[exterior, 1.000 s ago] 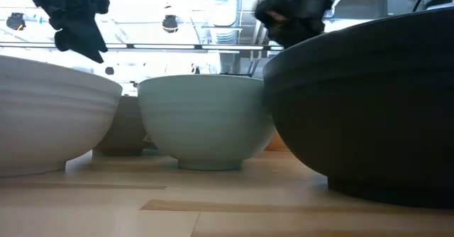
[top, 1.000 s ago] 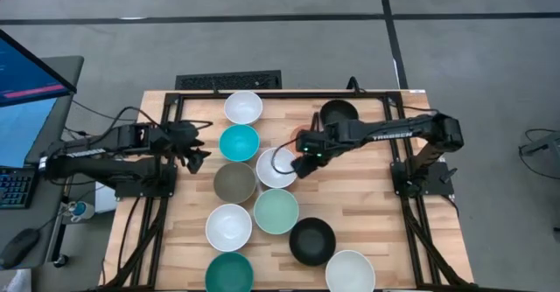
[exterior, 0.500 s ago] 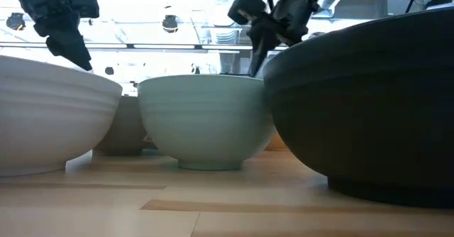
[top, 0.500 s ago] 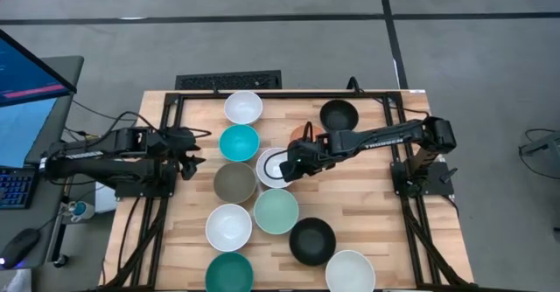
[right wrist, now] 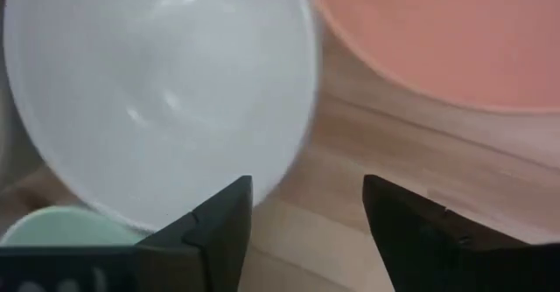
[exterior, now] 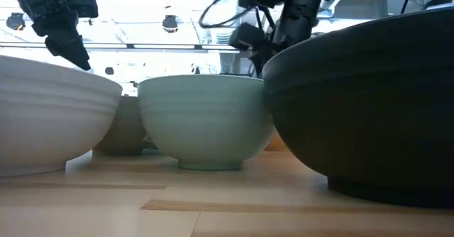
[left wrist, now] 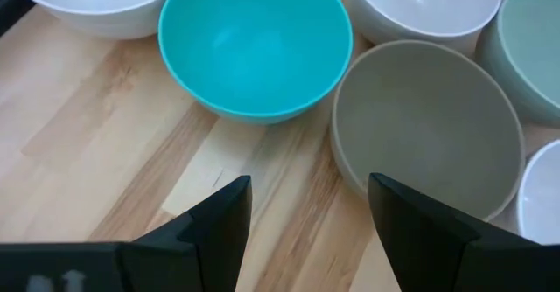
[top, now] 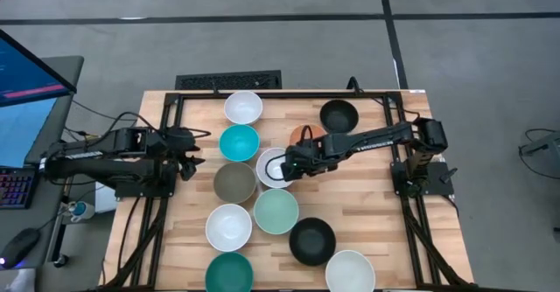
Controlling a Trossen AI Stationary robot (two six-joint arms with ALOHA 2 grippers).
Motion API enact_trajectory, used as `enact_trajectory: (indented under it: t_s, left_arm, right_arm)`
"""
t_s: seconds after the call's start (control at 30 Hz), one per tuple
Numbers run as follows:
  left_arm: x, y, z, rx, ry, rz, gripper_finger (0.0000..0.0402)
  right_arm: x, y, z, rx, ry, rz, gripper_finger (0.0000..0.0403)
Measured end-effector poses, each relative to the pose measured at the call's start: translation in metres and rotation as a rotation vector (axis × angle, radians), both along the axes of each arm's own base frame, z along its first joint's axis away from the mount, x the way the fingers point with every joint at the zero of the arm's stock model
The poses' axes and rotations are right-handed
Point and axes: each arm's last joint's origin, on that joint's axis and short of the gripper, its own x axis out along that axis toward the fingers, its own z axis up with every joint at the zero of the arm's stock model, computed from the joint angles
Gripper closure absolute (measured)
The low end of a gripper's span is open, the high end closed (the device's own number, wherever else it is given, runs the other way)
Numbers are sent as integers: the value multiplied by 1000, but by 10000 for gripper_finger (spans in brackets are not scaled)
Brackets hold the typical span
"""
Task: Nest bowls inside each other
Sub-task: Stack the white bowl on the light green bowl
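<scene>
The wooden table [top: 367,213] is occupied by eleven visible bowls, each standing singly and holding nothing. Four white bowls are counted: one at the far edge [top: 242,107], one mid-table [top: 271,168], one nearer the front [top: 228,226] and one at the front right corner [top: 350,271]. Two black bowls are listed, one far right [top: 339,114] and one near the front [top: 312,240]. Single items follow: turquoise bowl [top: 239,142], grey-taupe bowl [top: 234,183], mint green bowl [top: 276,211], dark teal bowl [top: 229,272], and an orange bowl [right wrist: 455,38] largely hidden under the right arm in the high view. The right gripper [top: 293,164] is placed over the gap between the mid-table white bowl and the orange bowl, fingers spread apart, nothing clamped. The left gripper [top: 189,155] is held at the table's left edge, just beside the turquoise and grey-taupe bowls, fingers spread apart, nothing clamped.
</scene>
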Motion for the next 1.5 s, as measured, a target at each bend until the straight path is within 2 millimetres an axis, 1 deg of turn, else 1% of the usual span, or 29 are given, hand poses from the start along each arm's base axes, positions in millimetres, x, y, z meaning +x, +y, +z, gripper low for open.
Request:
enact_trajectory:
  t_s: [0.07,0.13,0.2,0.3,0.37,0.77,0.93,1.0,1.2,1.27,1.33,1.4,1.5]
  left_arm:
    - [0,0,0,11,3,1,180]
    - [0,0,0,16,5,-3,180]
    - [0,0,0,17,5,-3,180]
    - [0,0,0,20,6,-5,180]
    - [0,0,0,21,6,-5,180]
    - [0,1,0,34,10,-7,180]
    - [0,1,0,40,11,-2,180]
    - [0,1,0,40,10,-2,180]
    - [0,1,0,38,10,1,180]
    - [0,1,0,40,10,3,180]
    - [0,1,0,42,11,4,180]
    - [0,1,0,42,11,4,180]
    - [0,1,0,44,11,6,180]
  right_arm:
    - [4,-3,-4,-6,-11,-15,163]
    - [2,-6,-7,-8,17,-18,163]
    - [6,-7,-8,-8,0,-22,163]
    - [6,-7,-16,-8,33,-20,163]
    - [9,-6,-19,-6,26,-16,163]
    - [10,-7,-20,-31,16,-23,163]
    - [16,-5,-34,-31,27,-17,163]
    - [20,-4,-36,-31,13,-17,163]
    - [19,-9,-37,-42,26,-9,164]
    - [19,-10,-37,-43,24,-10,173]
    - [19,-10,-37,-43,20,-9,193]
    - [20,-10,-37,-43,16,-9,225]
    - [20,-10,-37,-44,14,-5,287]
